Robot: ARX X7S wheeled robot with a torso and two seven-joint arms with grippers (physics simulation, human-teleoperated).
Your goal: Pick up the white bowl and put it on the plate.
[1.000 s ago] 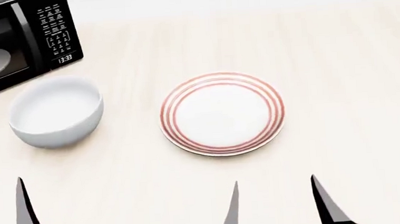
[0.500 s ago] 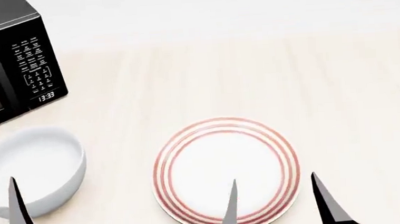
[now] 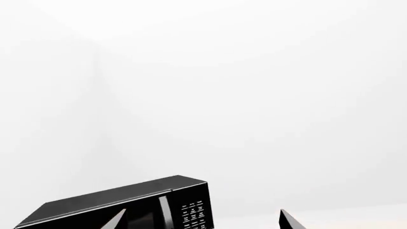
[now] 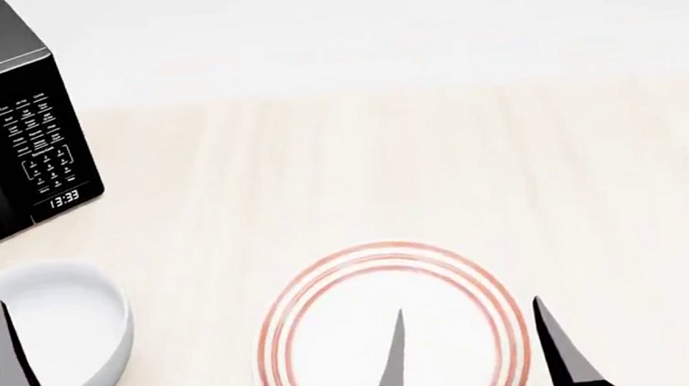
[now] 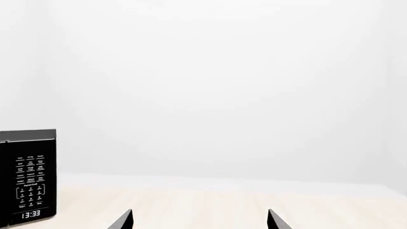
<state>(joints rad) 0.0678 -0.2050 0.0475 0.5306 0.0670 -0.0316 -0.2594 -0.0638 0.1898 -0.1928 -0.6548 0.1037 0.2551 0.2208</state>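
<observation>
The white bowl sits on the pale wooden table at the lower left of the head view, cut by the frame's edge. The red-ringed plate lies to its right at the bottom centre, partly cut off. One finger of my left gripper shows in front of the bowl; the other is out of frame. My right gripper is open, one finger over the plate and one at the plate's right rim. Both wrist views show open, empty jaws, the left gripper and the right gripper; neither shows the bowl or plate.
A black microwave with a keypad and a clock stands at the back left behind the bowl; it also shows in the left wrist view and the right wrist view. The wooden table runs back to a white wall.
The bowl, plate and microwave have slid down in the head view, and the bowl and microwave also to the left. The finger tips keep almost the same places in the view. Nothing was grasped.
</observation>
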